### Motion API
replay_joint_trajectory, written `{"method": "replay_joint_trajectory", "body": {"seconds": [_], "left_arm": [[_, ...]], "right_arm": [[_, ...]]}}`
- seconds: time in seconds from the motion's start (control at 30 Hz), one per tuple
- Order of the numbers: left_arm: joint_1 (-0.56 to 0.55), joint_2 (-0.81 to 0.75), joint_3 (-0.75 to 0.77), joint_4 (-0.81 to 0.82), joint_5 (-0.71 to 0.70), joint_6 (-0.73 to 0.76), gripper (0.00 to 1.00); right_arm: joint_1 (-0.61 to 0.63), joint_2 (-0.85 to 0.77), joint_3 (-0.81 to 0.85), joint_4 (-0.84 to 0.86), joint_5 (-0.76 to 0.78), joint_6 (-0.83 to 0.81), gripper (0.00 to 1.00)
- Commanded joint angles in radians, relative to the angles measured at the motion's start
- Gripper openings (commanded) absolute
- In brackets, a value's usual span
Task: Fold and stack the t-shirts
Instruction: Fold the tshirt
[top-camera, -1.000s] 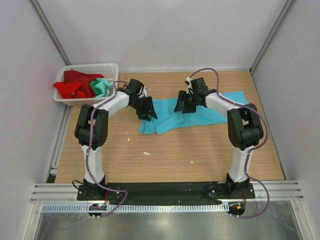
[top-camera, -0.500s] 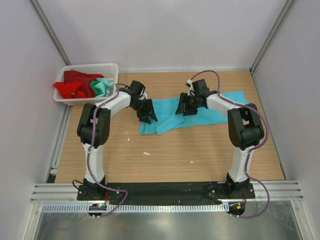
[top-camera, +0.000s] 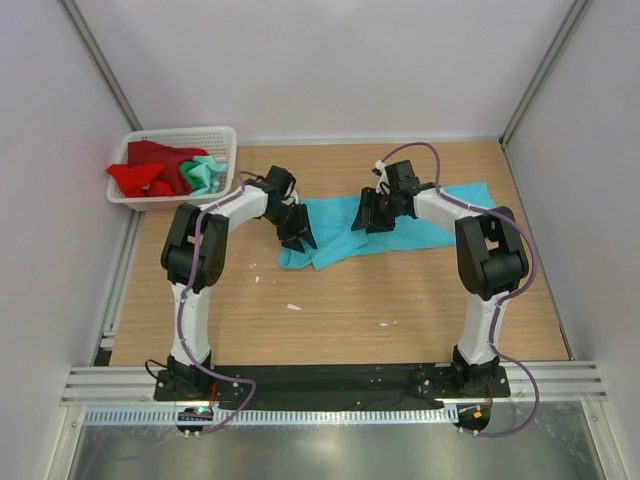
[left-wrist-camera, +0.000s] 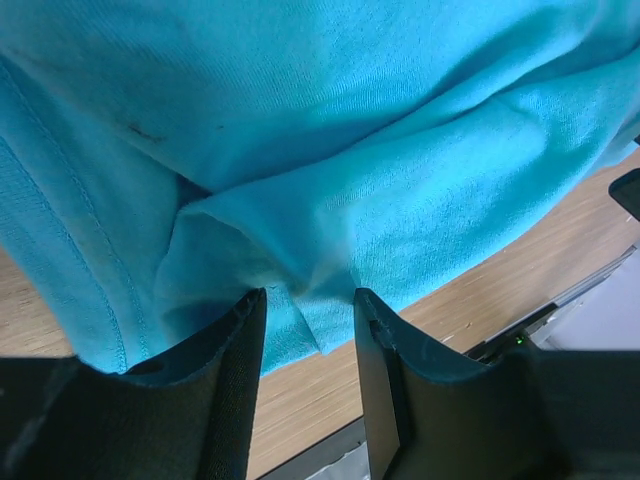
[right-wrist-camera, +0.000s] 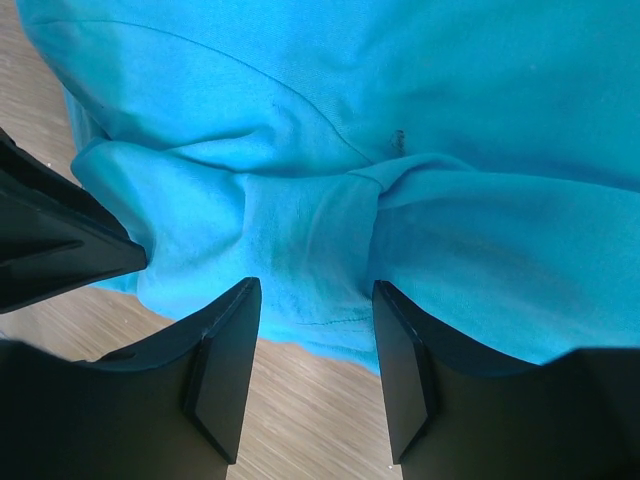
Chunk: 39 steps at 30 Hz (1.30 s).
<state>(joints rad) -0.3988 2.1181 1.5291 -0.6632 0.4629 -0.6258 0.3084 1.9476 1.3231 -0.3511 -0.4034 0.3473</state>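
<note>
Blue shirt: crumpled, centre toward 2 o'clock.
Left gripper: narrow gap, shirt fold between tips.
Right gripper: moderately wide, over shirt.
Basket: 10 o'clock, holds red shirt, mint shirt.

The left arm and right arm are built alike, with smooth white shells on the long links, bulky matte black housings at the joints, and black base plates. A thin purplish-grey cable follows each arm, looping free near the wrist and again by the base. A small white connector sits on the right wrist. Seen close, the jaws are plain matte black slabs, broad and flat-faced with bevelled edges.
</note>
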Motion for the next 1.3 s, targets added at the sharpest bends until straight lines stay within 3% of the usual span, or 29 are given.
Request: {"method": "replay_joint_trajectory", "body": {"seconds": [0.0,0.3,0.67,0.77,0.9,1.0,1.27], "left_arm": [[-0.002,0.006,0.046,0.019,-0.006,-0.008,0.42],[0.0,-0.006,0.059,0.048,0.014,-0.032,0.38],[0.002,-0.007,0.06,0.056,0.023,-0.035,0.21],[0.008,-0.021,0.059,0.06,0.023,-0.037,0.13],[0.026,-0.041,0.059,0.076,0.016,-0.04,0.09],[0.044,-0.053,0.055,0.094,0.017,-0.048,0.05],[0.081,-0.024,0.08,0.163,0.072,-0.106,0.03]], "right_arm": [[-0.008,-0.01,-0.001,0.031,-0.018,0.002,0.54],[-0.009,0.002,-0.007,0.047,-0.031,0.016,0.52],[-0.02,0.025,0.014,0.063,-0.04,0.025,0.46],[-0.023,0.02,0.021,0.061,-0.034,0.027,0.4],[-0.04,0.025,0.024,0.061,-0.031,0.03,0.21],[-0.048,0.027,0.037,0.061,-0.017,0.032,0.13],[-0.049,0.05,0.099,0.034,-0.012,0.042,0.05]]}}
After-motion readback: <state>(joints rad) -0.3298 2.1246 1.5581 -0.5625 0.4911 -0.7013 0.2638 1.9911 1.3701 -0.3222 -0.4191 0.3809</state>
